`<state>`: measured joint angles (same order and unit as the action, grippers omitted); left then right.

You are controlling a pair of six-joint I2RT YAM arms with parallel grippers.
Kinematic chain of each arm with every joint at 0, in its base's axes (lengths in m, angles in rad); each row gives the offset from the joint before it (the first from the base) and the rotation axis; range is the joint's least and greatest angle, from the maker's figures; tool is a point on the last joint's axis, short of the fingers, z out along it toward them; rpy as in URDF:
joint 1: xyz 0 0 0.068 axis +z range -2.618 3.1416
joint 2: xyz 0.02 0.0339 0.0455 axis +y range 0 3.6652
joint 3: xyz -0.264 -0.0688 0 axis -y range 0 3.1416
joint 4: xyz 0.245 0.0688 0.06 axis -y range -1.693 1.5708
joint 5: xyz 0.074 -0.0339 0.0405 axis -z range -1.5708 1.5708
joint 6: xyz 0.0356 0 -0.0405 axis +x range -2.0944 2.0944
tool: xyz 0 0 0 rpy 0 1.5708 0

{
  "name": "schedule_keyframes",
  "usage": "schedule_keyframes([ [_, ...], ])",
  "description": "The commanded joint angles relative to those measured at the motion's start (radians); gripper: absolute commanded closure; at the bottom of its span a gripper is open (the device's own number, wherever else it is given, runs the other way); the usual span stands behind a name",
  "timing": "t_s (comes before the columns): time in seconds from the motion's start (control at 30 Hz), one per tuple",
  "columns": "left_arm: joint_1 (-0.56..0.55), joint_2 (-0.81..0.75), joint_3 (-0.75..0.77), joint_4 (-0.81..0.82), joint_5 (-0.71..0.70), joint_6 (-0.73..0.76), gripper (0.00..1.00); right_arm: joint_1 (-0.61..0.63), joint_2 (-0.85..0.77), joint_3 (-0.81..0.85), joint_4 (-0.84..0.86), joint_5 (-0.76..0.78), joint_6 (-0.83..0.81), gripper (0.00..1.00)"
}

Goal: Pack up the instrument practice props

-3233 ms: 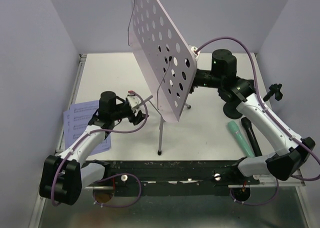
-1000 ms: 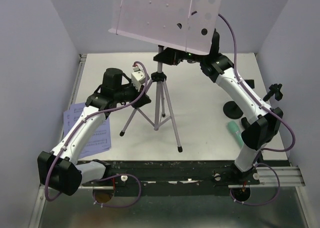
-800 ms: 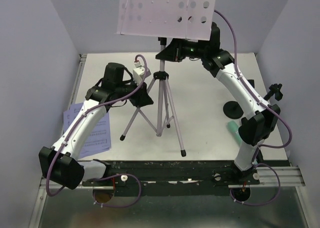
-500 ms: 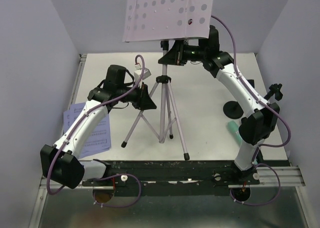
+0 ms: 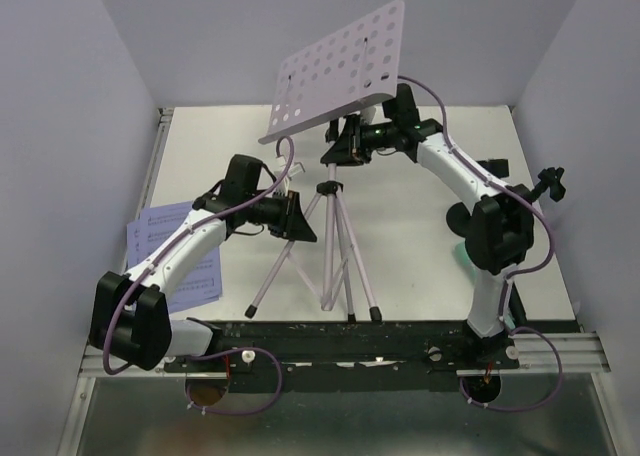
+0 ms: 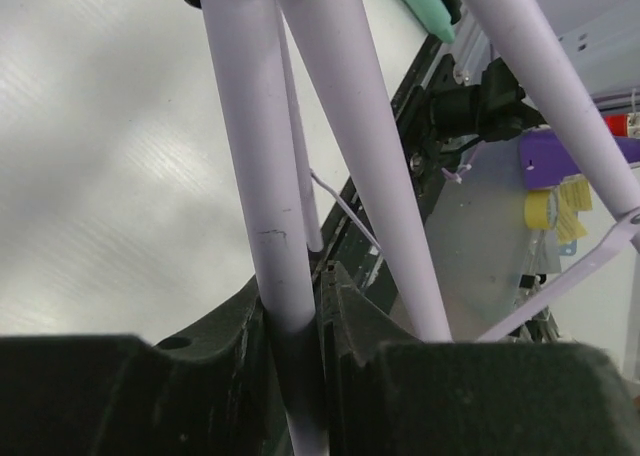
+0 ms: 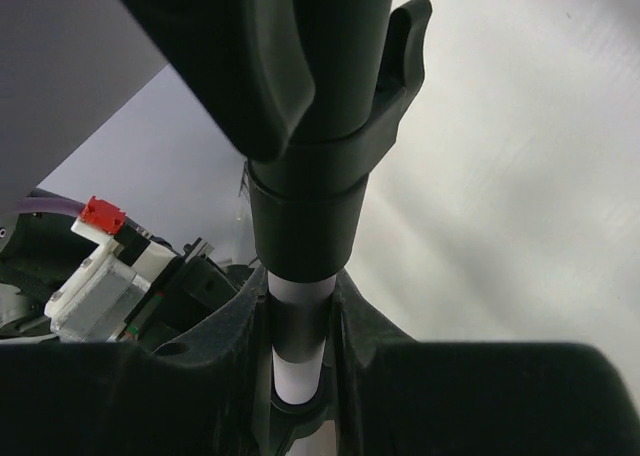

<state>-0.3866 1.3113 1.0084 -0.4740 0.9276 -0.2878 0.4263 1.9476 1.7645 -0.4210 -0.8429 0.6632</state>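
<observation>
Centrally over the white desk [image 5: 400, 236], the lilac music rack [image 5: 335, 71] is held tipped in the air, its three legs spread, its perforated panel tilted up toward the back wall. The left pincer [image 5: 296, 219] is clamped on one tripod leg, seen close up in the left wrist view with both fingers pressed against the lilac tube. The right pincer [image 5: 345, 144] grips the centre stem just below the panel, under a black collar. Sheet-music pages [image 5: 152, 231] lie at the desk's left edge. A mint-green microphone [image 5: 458, 258] peeks from behind the right arm, beside what appears to be a round mic holder [image 5: 455, 216].
</observation>
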Motion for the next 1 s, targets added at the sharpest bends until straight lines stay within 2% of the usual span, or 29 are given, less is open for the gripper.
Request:
schedule_keyframes([
  [0.0, 0.029, -0.069, -0.082, 0.455, 0.097, 0.105, 1.0, 0.02, 0.074, -0.031, -0.047, -0.005, -0.135, 1.0],
  [0.2, 0.06, -0.055, -0.149, 0.512, 0.051, 0.082, 1.0, 0.019, 0.131, -0.025, -0.044, 0.042, -0.171, 1.0],
  [0.37, 0.069, -0.023, -0.169, 0.534, 0.027, 0.071, 1.0, 0.016, 0.192, -0.014, -0.088, 0.188, -0.232, 1.0],
  [0.53, 0.069, -0.007, -0.165, 0.526, 0.007, 0.073, 1.0, 0.014, 0.26, 0.032, -0.081, 0.206, -0.263, 1.0],
  [0.57, 0.071, -0.007, -0.166, 0.526, 0.001, 0.073, 1.0, 0.014, 0.267, 0.039, -0.076, 0.199, -0.272, 0.92],
  [0.67, 0.074, -0.015, -0.182, 0.535, -0.004, 0.072, 1.0, 0.002, 0.274, 0.035, -0.039, 0.09, -0.289, 0.51],
  [0.73, 0.083, -0.018, -0.194, 0.549, -0.024, 0.052, 1.0, -0.011, 0.266, 0.02, -0.016, -0.031, -0.292, 0.31],
  [0.8, 0.103, -0.018, -0.211, 0.577, -0.044, 0.013, 1.0, -0.023, 0.246, -0.012, -0.01, -0.114, -0.277, 0.19],
  [0.97, 0.155, -0.021, -0.251, 0.647, -0.096, -0.062, 1.0, -0.086, 0.114, -0.155, -0.016, -0.119, -0.28, 0.06],
])
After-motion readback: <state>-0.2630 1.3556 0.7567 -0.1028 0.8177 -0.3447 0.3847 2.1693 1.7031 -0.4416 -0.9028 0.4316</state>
